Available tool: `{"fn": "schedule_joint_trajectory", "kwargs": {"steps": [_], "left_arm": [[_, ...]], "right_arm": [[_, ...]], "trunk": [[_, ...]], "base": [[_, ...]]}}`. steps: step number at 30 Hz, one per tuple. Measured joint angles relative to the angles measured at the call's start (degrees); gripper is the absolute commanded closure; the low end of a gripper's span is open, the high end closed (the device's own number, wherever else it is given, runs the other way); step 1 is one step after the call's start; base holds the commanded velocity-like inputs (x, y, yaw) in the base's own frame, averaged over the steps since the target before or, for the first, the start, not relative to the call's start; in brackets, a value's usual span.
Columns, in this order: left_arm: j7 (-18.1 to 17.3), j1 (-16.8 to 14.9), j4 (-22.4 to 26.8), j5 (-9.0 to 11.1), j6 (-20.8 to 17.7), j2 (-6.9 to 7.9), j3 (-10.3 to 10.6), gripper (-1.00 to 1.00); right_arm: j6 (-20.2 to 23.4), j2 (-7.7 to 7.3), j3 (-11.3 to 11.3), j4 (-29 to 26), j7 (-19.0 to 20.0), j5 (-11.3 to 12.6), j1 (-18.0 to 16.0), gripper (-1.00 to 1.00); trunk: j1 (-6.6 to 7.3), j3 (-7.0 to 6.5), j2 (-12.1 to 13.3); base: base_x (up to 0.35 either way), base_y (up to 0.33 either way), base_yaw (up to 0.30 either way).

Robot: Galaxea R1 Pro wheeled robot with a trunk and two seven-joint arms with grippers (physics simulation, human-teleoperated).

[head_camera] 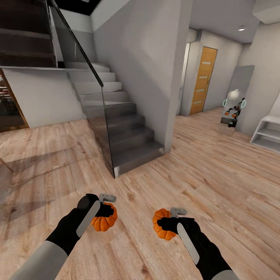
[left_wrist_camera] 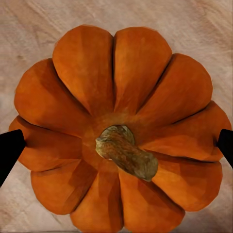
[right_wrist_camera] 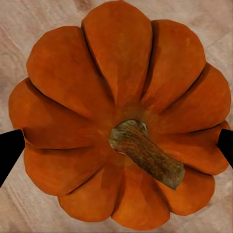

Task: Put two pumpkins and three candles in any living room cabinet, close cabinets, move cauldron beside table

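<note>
Both arms out front over wood floor (head_camera: 217, 163), each w/ a pumpkin. Left gripper (head_camera: 105, 213): fingers (left_wrist_camera: 9, 150) clamped on left pumpkin (head_camera: 104, 221), one tip per side, stem facing the wrist cam. Right gripper (head_camera: 166, 224): fingers (right_wrist_camera: 9, 150) clamped on right pumpkin (head_camera: 163, 224), same way. Both pumpkins held above floor, apart from each other. Staircase (head_camera: 120, 132) w/ glass rail ahead; orange door (head_camera: 203, 79) and white shelf unit (head_camera: 268, 134) further off to the right.
</note>
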State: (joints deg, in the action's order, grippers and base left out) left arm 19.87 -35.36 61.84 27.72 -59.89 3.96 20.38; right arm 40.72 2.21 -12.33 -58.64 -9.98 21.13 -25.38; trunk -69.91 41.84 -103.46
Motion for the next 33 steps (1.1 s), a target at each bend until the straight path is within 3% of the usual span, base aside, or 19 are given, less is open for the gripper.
{"fn": "schedule_joint_trajectory", "kwargs": {"steps": [33], "left_arm": [[0.0, 0.0, 0.0, 0.1, 0.0, 0.00, 0.1, 1.00]], "right_arm": [[0.0, 0.09, -0.3, 0.0, 0.0, 0.0, 0.0, 1.00]], "trunk": [[7.25, -4.17, 13.2]], "base": [[0.000, 0.000, 0.235]]}}
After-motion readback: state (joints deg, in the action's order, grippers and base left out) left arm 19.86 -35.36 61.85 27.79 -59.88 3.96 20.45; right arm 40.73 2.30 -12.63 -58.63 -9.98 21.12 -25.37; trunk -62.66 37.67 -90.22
